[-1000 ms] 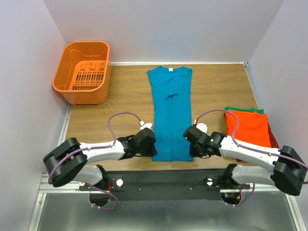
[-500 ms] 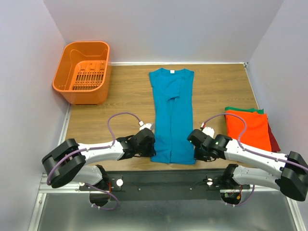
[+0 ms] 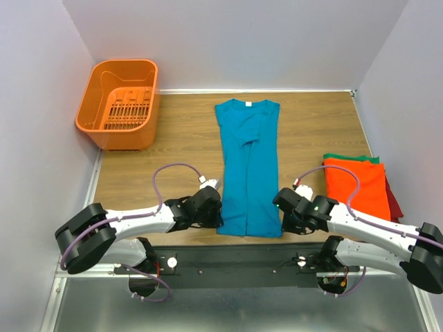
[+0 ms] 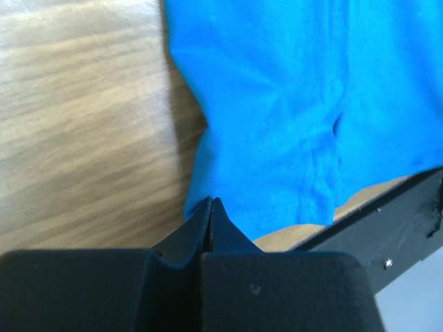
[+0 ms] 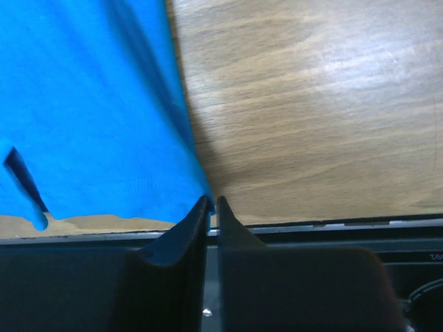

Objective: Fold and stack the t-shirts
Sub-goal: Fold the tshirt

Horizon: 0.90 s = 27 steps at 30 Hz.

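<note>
Teal t-shirt: the teal t-shirt (image 3: pixel 249 166) lies flat in the middle of the table (image 3: pixel 173 145) as a long narrow strip. The sleeves are turned in, the collar with its white neck tag (image 3: pixel 246 102) is at the far end, and the hem is close to the near edge.
Left hand: the left hand (image 4: pixel 210 204) has its fingertips pressed together on the near-left hem corner and appears to pinch it.
Right hand: the right hand (image 5: pixel 211 200) has its fingers parted by a thin slit, with the near-right hem corner at the mouth of the gap.
Step in hand: probably pulling the hem straight, the shirt staying flat.
Doing it well: the right hand needs a firm bite on its corner first. Both hands should then pull gently apart and stay low, so the hem stays square and the tucked-in sleeves do not fall open. The hem should end up straight and flat on the table.
Stack: the orange t-shirt (image 3: pixel 356 183) lies folded at the right, on top of a green t-shirt (image 3: pixel 346 158) and a dark red t-shirt (image 3: pixel 393 200).
Basket: the orange basket (image 3: pixel 93 114) stands at the far left, well apart from the shirts.
Hard to see: I cannot tell whether any cloth sits inside the right hand's slit. The green and dark red shirts show only as edges, so their folds cannot be judged.
</note>
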Motion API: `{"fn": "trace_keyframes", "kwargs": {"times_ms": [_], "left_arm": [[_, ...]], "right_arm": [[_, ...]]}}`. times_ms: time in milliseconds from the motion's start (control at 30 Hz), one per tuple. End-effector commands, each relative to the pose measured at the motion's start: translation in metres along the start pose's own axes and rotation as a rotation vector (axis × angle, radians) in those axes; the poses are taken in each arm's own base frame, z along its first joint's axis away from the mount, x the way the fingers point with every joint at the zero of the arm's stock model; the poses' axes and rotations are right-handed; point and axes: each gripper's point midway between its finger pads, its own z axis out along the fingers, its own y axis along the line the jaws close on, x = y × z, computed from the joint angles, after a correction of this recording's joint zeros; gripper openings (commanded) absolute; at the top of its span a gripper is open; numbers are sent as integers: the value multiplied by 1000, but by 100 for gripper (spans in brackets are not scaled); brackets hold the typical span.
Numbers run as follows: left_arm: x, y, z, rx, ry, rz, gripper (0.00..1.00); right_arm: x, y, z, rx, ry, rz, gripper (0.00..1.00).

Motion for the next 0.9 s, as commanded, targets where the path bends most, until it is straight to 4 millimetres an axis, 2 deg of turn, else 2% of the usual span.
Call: {"fn": "trace_keyframes", "kwargs": {"times_ms": [0,100,233,267,300,367,400,500,533,567,600,633,700,733,767,800,867], "left_arm": [[11,-16,-11,67,38,-1,0],[9,-26,-18,107,31,0,1],[-5,-44,-31,156,-7,10,3],[-10,-40,-33,126,-22,12,6],[-28,-50,-40,124,-83,17,9],[-45,-54,-44,96,-133,38,18],[-65,-58,-45,77,-178,32,23],[-104,-54,-42,33,-241,26,32],[-136,-46,-39,3,-291,10,32],[-153,-42,-37,-7,-317,2,32],[-182,-46,-40,5,-375,-14,32],[-204,-23,-31,-52,-395,-43,32],[-244,-11,-22,-104,-450,-62,32],[-258,-3,-18,-136,-467,-66,32],[-277,16,-17,-183,-487,-74,32],[-294,20,-3,-198,-474,-77,32],[-319,39,7,-243,-479,-50,32]], "right_arm": [[5,-9,-3,24,11,5,29],[-3,0,-10,-14,-11,-6,38],[-16,15,-24,-61,-47,-18,38],[-21,21,-29,-71,-56,-24,38],[-23,22,-30,-69,-61,-36,38],[-27,26,-30,-63,-69,-50,38],[-31,30,-33,-71,-78,-59,38],[-39,43,-34,-107,-106,-71,38],[-41,47,-32,-111,-108,-92,38],[-47,62,-34,-158,-120,-91,38],[-49,70,-34,-174,-122,-98,38],[-53,81,-33,-193,-127,-117,38],[-58,90,-30,-202,-137,-139,38],[-60,96,-30,-217,-141,-149,38],[-60,108,-27,-247,-138,-156,38],[-63,117,-29,-271,-143,-165,38],[-69,135,-27,-300,-155,-185,38]]}}
